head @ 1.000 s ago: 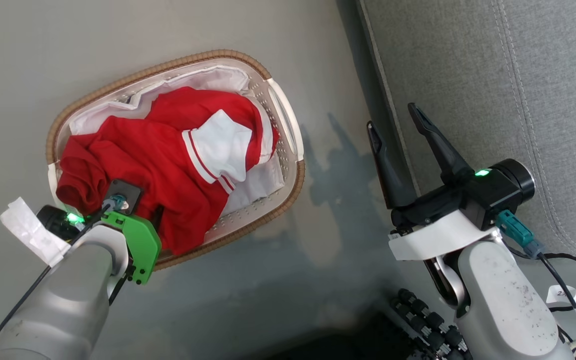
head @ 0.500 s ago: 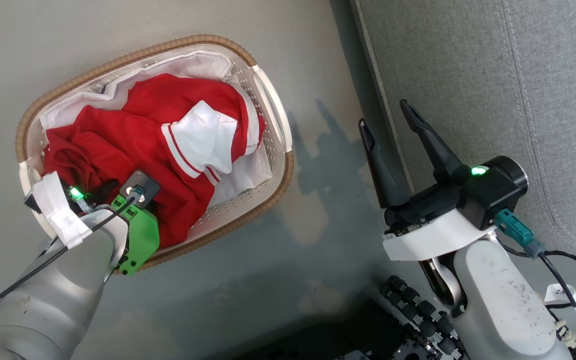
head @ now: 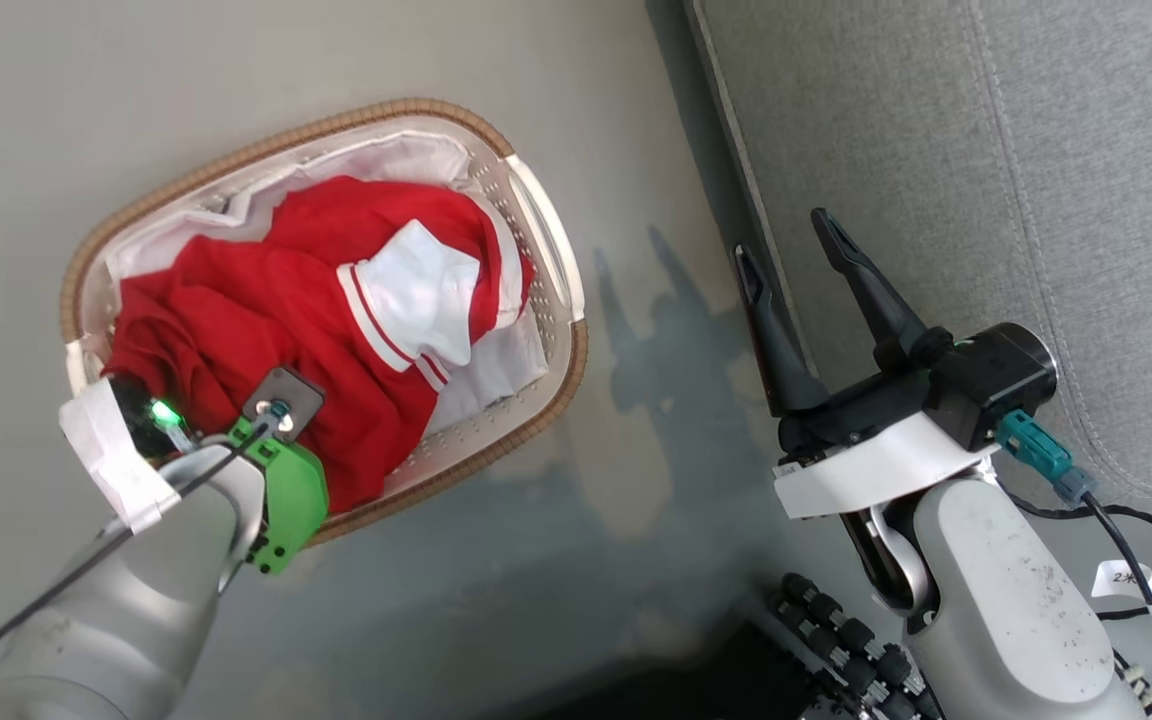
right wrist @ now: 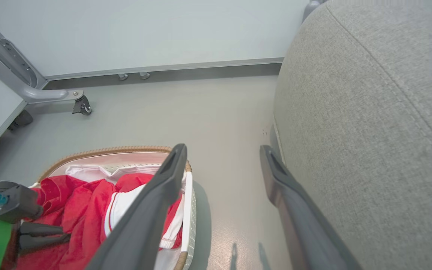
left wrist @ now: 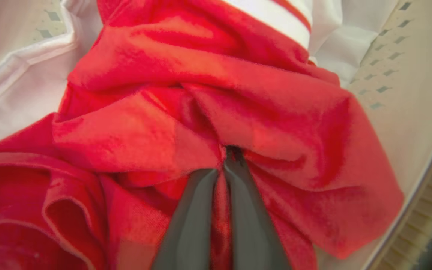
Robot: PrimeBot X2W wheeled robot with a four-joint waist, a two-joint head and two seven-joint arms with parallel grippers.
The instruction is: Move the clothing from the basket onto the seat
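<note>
Your left gripper (left wrist: 228, 152) is clamped on a fold of red clothing (left wrist: 186, 93): lift straight up until the fabric clears the basket (head: 366, 112) rim. Your right gripper (head: 784, 237) stands apart beside the seat (head: 936, 120).

Item 1: small white tag (head: 1122, 580) looped on the black cable (head: 1108, 516) trailing from my right wrist, head view. The printed marking begins with the digit "2"; the character after it is too small to make out. No other legible text, brand or number recorded.
</note>
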